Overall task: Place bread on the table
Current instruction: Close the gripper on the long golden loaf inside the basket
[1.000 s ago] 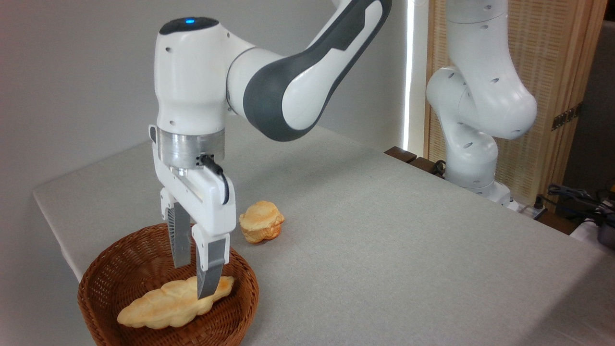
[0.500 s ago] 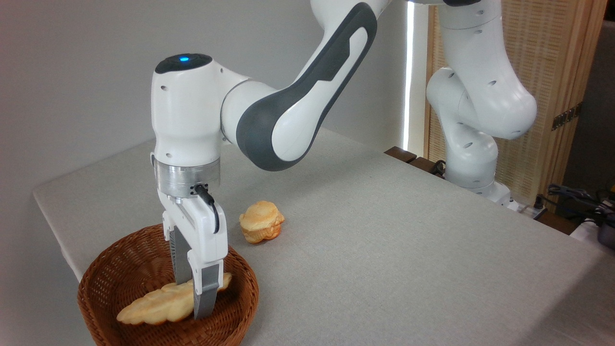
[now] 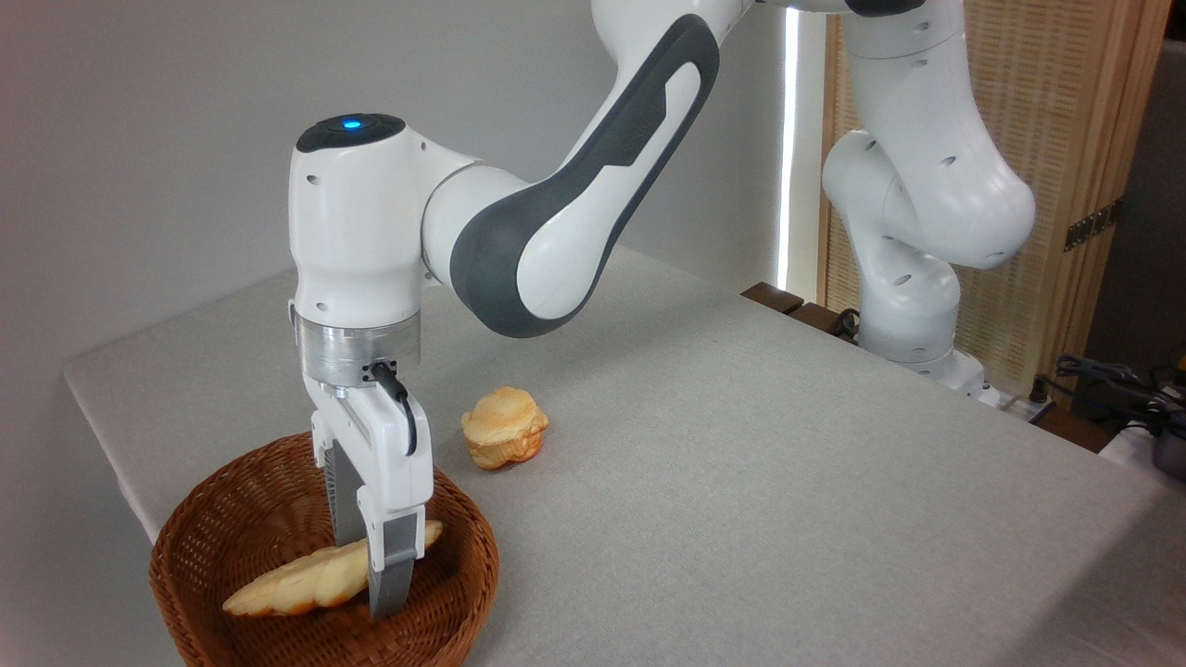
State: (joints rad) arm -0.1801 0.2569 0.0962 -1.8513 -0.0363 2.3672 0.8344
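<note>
One claw (image 3: pixel 371 565) straddles the bread (image 3: pixel 296 584) inside the basket (image 3: pixel 463 565).

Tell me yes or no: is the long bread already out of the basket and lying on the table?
No, the long bread lies inside the basket, with the hand around its right end.

Setting: a robotics lab or test room. What you have before you: a white-and-grey jointed robot arm (image 3: pixel 556 222) mounted at the far edge of a large table covered in light grey woven cloth (image 3: pixel 741 482); a plain grey wall (image 3: pixel 167 139) behind; a pale wooden slatted screen (image 3: pixel 1075 120) at right; a tangle of dark cables and gear (image 3: pixel 1121 389) beside the arm's base; staged props, namely a round brown wicker basket (image 3: pixel 463 574) and a small puffy golden bun (image 3: pixel 503 427).
</note>
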